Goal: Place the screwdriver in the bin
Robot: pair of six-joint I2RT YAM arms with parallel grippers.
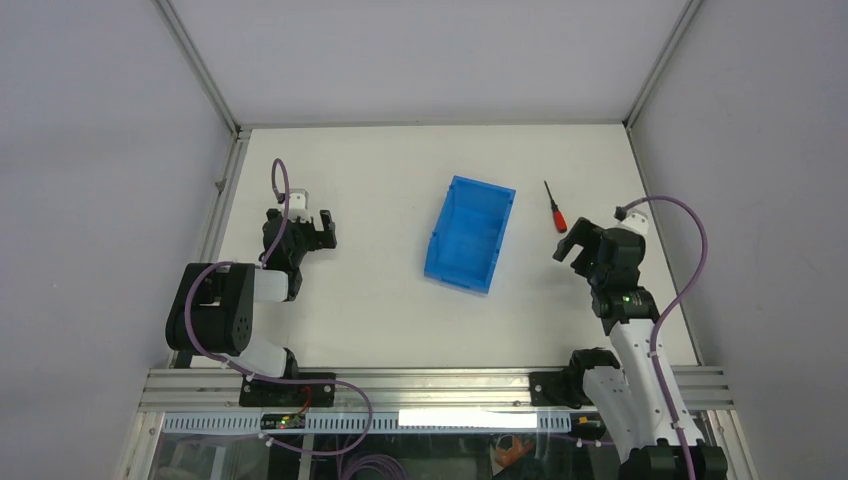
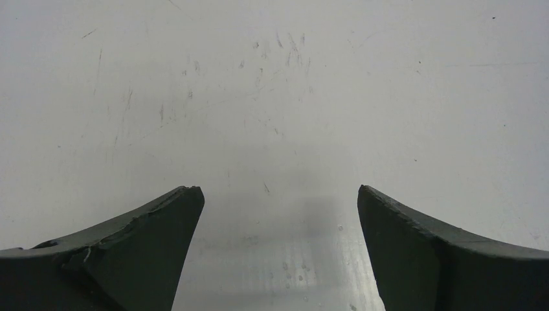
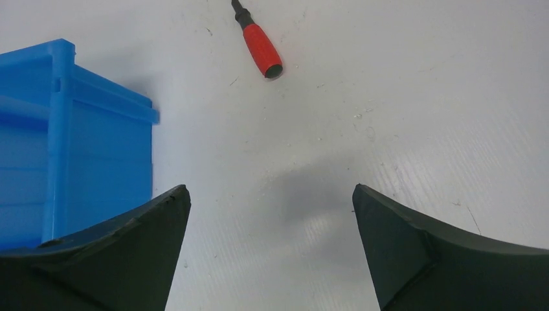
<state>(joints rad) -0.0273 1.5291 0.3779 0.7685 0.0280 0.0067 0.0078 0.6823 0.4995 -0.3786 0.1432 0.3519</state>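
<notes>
we see small red-handled screwdriver (image 1: pixel 555 212) (image 3: pixel 263 52) with thin dark shaft flat on white table (image 1: pixel 380 180), just ahead of right gripper (image 1: pixel 572 240) (image 3: pixel 268 194), jaws spread wide, gripping nothing, handle end toward it, bright blue rectangular plastic bin (image 1: pixel 482 187) (image 3: pixel 97 162) beside screwdriver, apart, left gripper (image 1: pixel 315 225) (image 2: pixel 278 191) also spread

From where I stand this is a robotics lab test cell: a scuffed white bench (image 1: pixel 380 200) boxed in by plain pale panels (image 1: pixel 100 150) set in aluminium corner posts (image 1: pixel 200 65); two small robot arms, the left arm (image 1: pixel 225 310) and the right arm (image 1: pixel 625 300), bolted to a slotted aluminium rail (image 1: pixel 430 385) along the near edge; purple cables (image 1: pixel 690 270) looping off them towards a slotted cable duct (image 1: pixel 400 422). The loose items are workshop stock; a blue plastic bin (image 1: pixel 470 233) and a red-handled screwdriver (image 1: pixel 555 208).
</notes>
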